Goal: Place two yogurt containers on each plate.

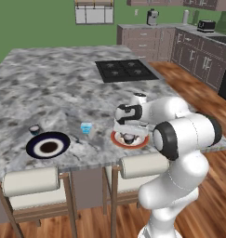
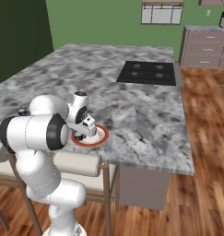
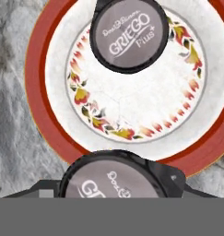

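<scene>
We see the white arm's two-finger gripper (image 1: pixel 129 135) positioned low over the white round plate with the orange-red rim (image 1: pixel 143 141), near the front edge of the grey marbled island counter (image 1: pixel 63 88). In the hand view, one round dark yogurt cup with a grey "Griego" lid (image 3: pixel 129 33) rests on the plate's flowered centre (image 3: pixel 132 97), toward the top of that view. A second round dark cup with the same lid (image 3: pixel 111 177) sits at the bottom of that view, between the dark finger tips (image 3: pixel 171 177), over the plate's rim. We cannot tell whether the fingers are pressing on this cup or standing apart from it.

In the left base view, the light-blue squarish tub (image 1: pixel 86 128) stands on the counter between the two plates. The dark navy round plate with a white ring (image 1: pixel 48 145) lies to the left, and another small dark cup with a pale rim (image 1: pixel 34 129) stands just beside its far edge.
</scene>
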